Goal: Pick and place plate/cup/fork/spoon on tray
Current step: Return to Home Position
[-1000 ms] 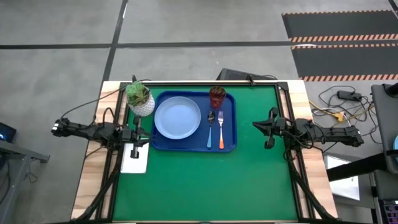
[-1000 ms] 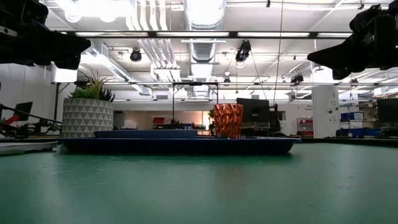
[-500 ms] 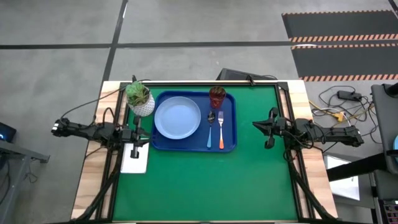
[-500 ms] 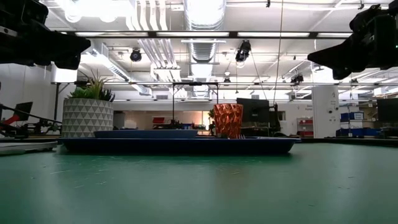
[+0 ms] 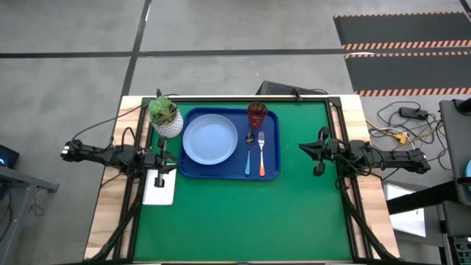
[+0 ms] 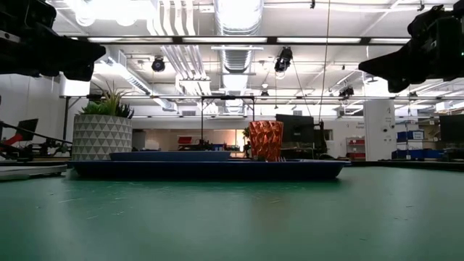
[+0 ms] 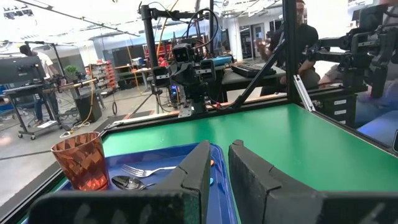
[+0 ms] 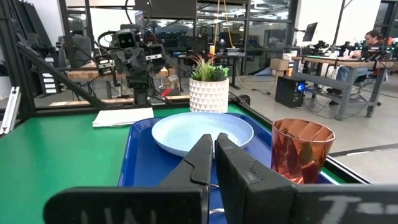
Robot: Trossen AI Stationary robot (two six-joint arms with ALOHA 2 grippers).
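The dark-blue tray lies on the green mat, left of the middle. On it rest the light-blue plate, the reddish cup standing upright at its far right corner, the teal-handled spoon and the orange-handled fork, the two lying side by side. My left gripper hovers at the tray's left edge, level, its fingers a narrow gap apart with nothing between them. My right gripper hovers to the right of the tray, level and shut.
A white pot with a green plant stands by the tray's far left corner. A white sheet lies at the mat's left edge under my left arm. Black frame posts ring the table. People sit at benches beyond the table.
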